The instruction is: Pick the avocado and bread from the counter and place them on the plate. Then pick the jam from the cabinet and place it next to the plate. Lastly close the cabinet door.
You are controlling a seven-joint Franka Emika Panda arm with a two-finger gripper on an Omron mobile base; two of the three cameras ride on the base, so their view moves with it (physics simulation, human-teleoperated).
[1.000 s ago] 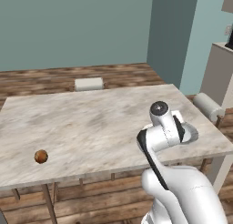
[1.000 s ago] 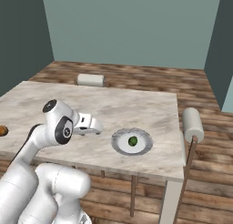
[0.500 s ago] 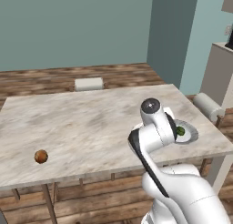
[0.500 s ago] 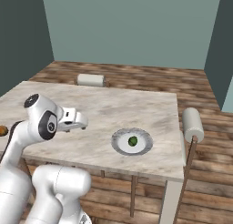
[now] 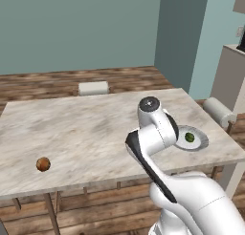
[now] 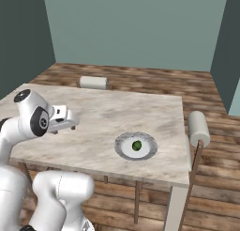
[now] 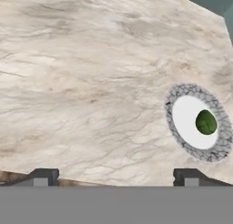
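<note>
From here I see the avocado (image 6: 137, 145) lying on the plate (image 6: 124, 147), just right of its middle in the hand view, with the plate at the right side of that frame. The plate sits on the desk (image 5: 91, 129) near its front right corner in the left base view. The bread (image 5: 43, 164) lies alone at the lower left of that view, near the desk's front edge and well apart from the plate. My fingers (image 7: 44, 176) are spread wide with nothing between them, their tips at the bottom of the hand view above the desk's near edge. Two pale stools stand by the desk, one behind (image 6: 93, 82), one beside (image 6: 197, 127).
</note>
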